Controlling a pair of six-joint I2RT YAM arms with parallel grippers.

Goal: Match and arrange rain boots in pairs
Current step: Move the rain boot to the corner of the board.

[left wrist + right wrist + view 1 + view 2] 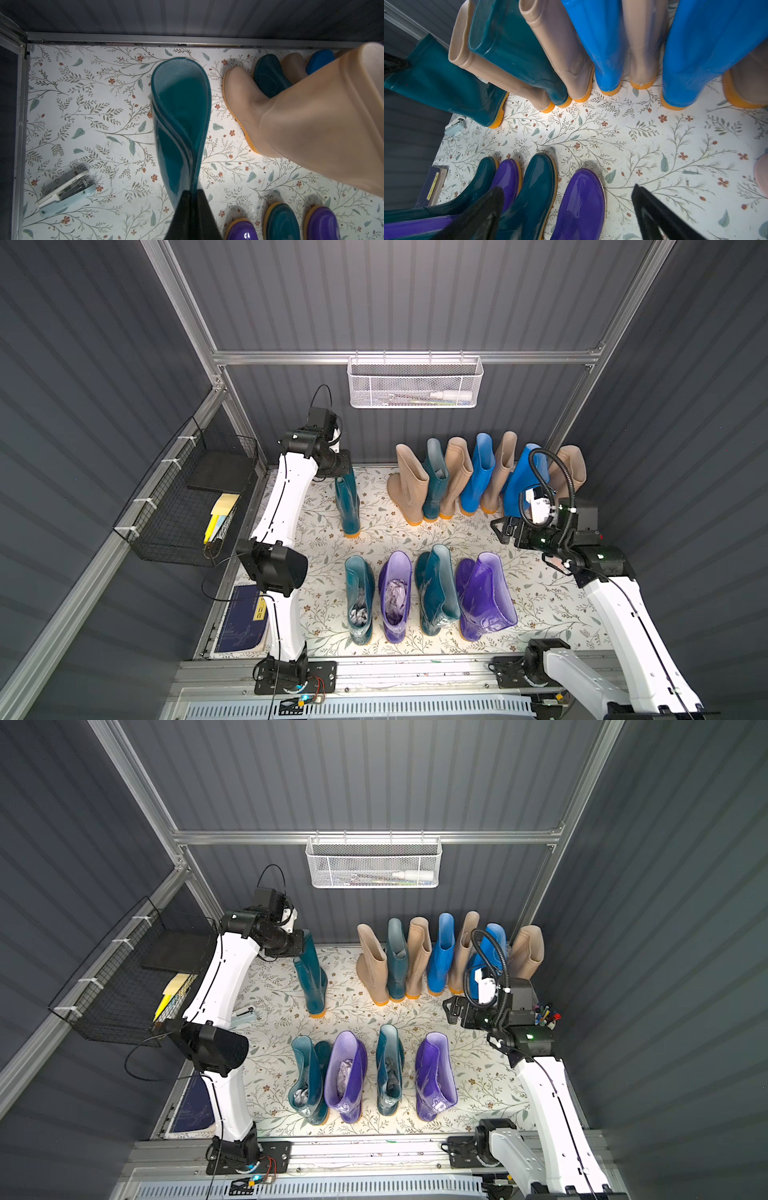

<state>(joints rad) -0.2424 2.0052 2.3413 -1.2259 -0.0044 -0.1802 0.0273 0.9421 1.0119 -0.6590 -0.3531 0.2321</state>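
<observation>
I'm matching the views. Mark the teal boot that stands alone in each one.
Both top views: teal boot alone, left of the back row.
Left wrist: boot mid-picture, opening toward camera.
Right wrist: boot just past the row's end.
Shared landmark: the beige boot beside it.

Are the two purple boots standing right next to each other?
No, in a top view a teal boot stands between one purple boot and the other.
</observation>
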